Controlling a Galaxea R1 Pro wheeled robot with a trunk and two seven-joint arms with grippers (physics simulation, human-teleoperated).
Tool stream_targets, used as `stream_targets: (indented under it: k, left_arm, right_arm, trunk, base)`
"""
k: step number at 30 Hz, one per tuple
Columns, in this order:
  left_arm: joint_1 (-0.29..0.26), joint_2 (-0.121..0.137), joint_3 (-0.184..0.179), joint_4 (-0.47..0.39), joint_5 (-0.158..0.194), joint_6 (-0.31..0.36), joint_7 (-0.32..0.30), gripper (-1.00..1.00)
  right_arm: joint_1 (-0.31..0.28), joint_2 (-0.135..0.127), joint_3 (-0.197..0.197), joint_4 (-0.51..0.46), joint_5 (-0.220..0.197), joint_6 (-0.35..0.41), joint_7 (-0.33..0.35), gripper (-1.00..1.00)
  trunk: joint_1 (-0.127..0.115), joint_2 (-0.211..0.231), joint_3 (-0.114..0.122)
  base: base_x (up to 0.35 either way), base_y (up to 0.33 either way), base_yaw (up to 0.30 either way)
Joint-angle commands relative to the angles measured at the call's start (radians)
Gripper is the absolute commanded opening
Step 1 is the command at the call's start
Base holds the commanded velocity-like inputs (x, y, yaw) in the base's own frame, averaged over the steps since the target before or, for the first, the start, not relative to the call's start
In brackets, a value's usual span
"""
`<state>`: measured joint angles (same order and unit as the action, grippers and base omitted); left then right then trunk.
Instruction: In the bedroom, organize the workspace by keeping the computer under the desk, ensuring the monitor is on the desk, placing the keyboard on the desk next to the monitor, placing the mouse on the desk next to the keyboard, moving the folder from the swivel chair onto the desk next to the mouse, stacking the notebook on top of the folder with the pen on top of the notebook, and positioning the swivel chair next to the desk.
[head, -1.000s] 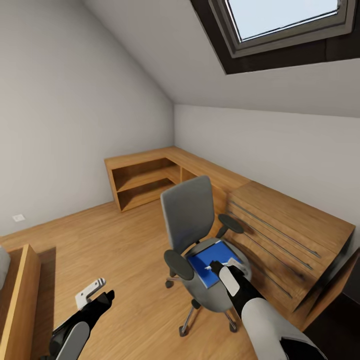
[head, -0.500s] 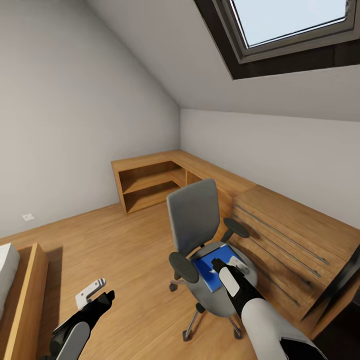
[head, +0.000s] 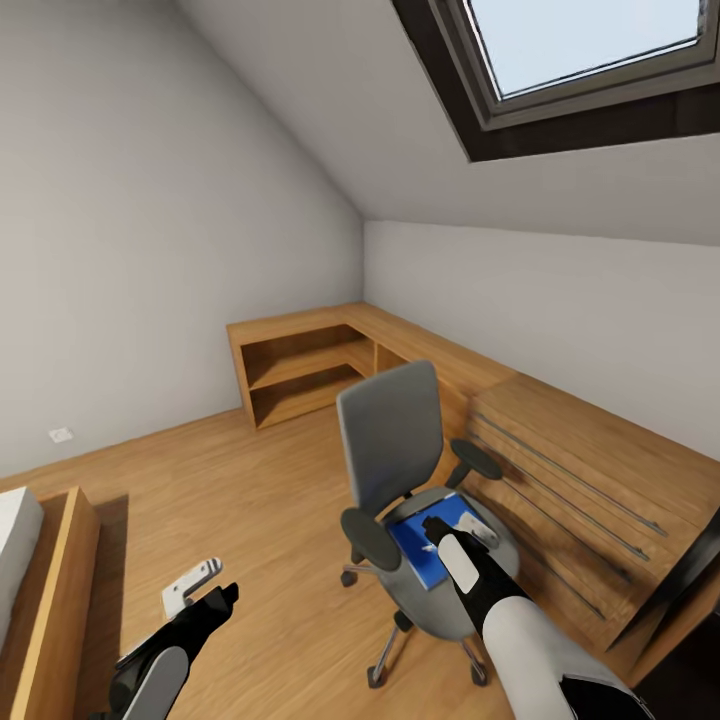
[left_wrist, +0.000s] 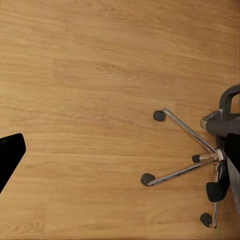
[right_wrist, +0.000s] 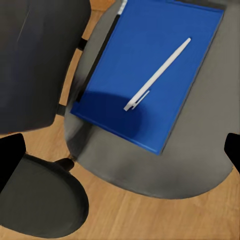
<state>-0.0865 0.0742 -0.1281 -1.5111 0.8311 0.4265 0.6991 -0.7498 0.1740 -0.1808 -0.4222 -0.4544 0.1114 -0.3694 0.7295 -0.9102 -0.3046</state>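
Folder (right_wrist: 150, 70) lies flat on the swivel chair (head: 392, 440) seat, pen (right_wrist: 157, 74) on top; my right gripper (right_wrist: 120, 150) hovers above, fingers spread wide and empty; fetching is in hand; next I must descend and pinch an edge; beyond stands the wooden chest (head: 590, 480).

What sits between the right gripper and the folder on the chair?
The white pen lies on the blue folder directly under the right gripper, as the right wrist view shows. Otherwise that stretch is bare.
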Motion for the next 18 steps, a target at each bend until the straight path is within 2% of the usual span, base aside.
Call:
stream_targets:
  k: [1, 2, 5, 18]
  left_arm:
    - [-0.001, 0.001, -0.004, -0.001, 0.006, 0.001, 0.008, 1.00]
    - [-0.001, 0.001, -0.015, -0.001, 0.006, 0.001, 0.007, 1.00]
    - [-0.001, 0.002, -0.016, -0.001, 0.005, 0.001, 0.007, 1.00]
    - [-0.001, 0.004, -0.017, -0.002, 0.005, 0.000, 0.004, 1.00]
  right_arm:
    - [0.000, 0.001, -0.002, -0.003, -0.006, 0.004, -0.005, 1.00]
    - [0.000, 0.001, 0.000, -0.003, -0.007, 0.005, -0.008, 1.00]
    - [0.000, 0.001, -0.001, -0.003, -0.007, 0.005, -0.007, 1.00]
    - [0.000, 0.001, -0.002, -0.003, -0.011, 0.012, -0.007, 1.00]
  trunk:
    - [0.000, -0.001, -0.001]
    - [0.000, -0.001, -0.001]
    - [0.000, -0.001, -0.001]
    - [0.000, -0.001, -0.001]
  base:
    - [0.201, 0.000, 0.000]
    - [0.090, 0.000, 0.000]
    - [0.056, 0.000, 0.000]
    - [0.315, 0.000, 0.000]
